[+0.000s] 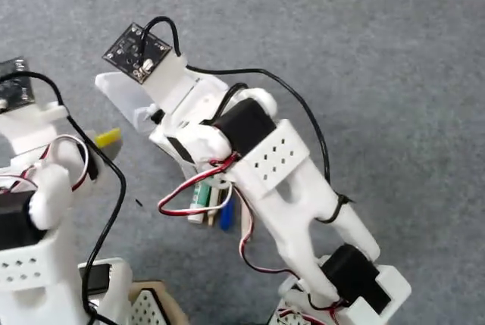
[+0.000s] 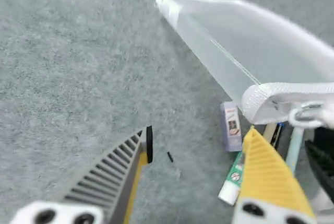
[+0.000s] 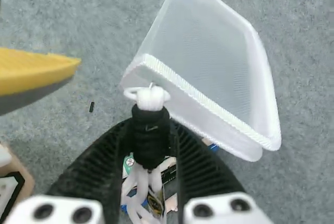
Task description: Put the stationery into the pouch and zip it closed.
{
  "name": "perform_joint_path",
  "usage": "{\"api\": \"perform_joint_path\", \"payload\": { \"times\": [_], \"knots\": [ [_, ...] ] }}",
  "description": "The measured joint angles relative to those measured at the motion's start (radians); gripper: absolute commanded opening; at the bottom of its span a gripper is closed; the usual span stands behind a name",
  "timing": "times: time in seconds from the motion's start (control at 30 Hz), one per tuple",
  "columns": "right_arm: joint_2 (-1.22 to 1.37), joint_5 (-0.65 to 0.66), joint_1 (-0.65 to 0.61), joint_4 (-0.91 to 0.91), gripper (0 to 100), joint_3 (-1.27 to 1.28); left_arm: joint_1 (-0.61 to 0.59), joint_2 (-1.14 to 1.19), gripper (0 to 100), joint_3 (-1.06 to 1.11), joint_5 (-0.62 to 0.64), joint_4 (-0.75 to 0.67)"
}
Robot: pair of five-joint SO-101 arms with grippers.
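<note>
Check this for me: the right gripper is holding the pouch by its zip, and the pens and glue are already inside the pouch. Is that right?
Not quite. The right gripper does hold the pouch by its zip, but the pens and glue are not inside it. The left wrist view shows them lying on the table, outside the pouch.

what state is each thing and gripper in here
white mesh zip pouch, lifted at its zip end, looks empty
black right gripper, shut on the pouch's zip pull
yellow and grey left gripper, open, holding nothing
white tube with green label, lying flat outside the pouch
</note>
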Motion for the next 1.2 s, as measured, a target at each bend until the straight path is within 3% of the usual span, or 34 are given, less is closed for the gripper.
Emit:
{"api": "perform_joint_path", "payload": {
  "times": [0.57,0.77,1.2],
  "knots": [
    [0.000,0.000,-0.005,0.058,1.2,-0.149,0.003,0.000,29,-0.032,0.044,-0.052],
    [0.000,0.000,-0.052,0.058,1.2,-0.149,0.081,0.000,29,-0.037,0.117,-0.054],
    [0.000,0.000,-0.051,0.078,1.2,-0.149,0.068,0.000,29,0.094,0.132,-0.226]
  ]
}}
